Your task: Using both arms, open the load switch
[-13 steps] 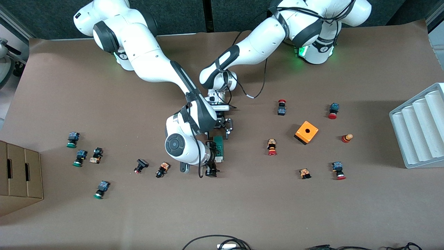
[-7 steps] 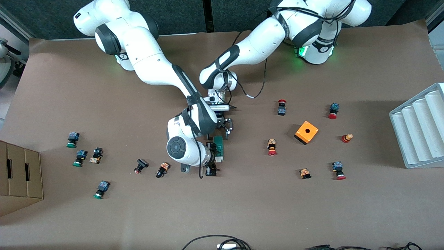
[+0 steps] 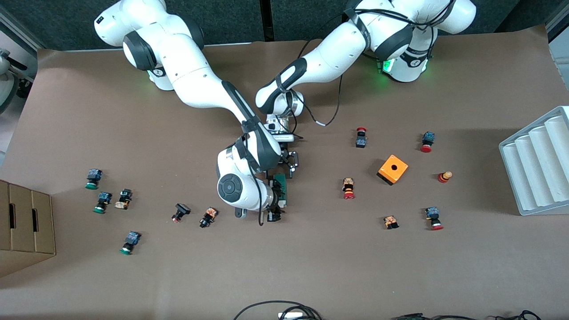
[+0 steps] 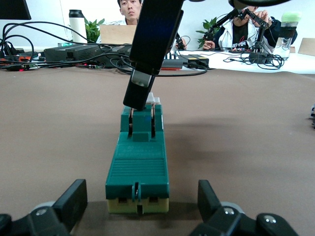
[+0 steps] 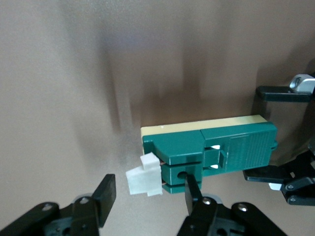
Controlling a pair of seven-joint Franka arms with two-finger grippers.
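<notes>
From the front view I count two arms, one load switch (image 3: 281, 183), one orange cube (image 3: 392, 169), one white ribbed tray (image 3: 535, 166), one cardboard box (image 3: 24, 222) and twelve small button pieces. Six of these lie toward the right arm's end of the counter (image 3: 311, 266), three with green caps. The other six lie toward the left arm's end, around the cube. The tray sits at the counter's edge at the left arm's end. The box sits at the edge at the right arm's end, toward the corner nearest the front camera.

The load switch lies flat near the middle of the counter. The left tool (image 3: 287, 168) is down at the end of the switch farther from the front camera, and the right tool (image 3: 274, 205) is at its nearer end. Since a second ago the right arm's wrist has crept in over the switch. The left arm, the switch and all the loose pieces sit where they were.

In the left wrist view the left tool (image 4: 140, 199) is open. Its fingers (image 4: 74, 196) stand on either side of the green block (image 4: 138, 164), clear of it. One finger (image 4: 143, 91) of the right tool reaches down at the other end of the block.

In the right wrist view the right tool (image 5: 149, 192) straddles the end with the white tab (image 5: 142, 179). Its jaws are apart, narrower than a second ago and not yet pinched onto the tab.
</notes>
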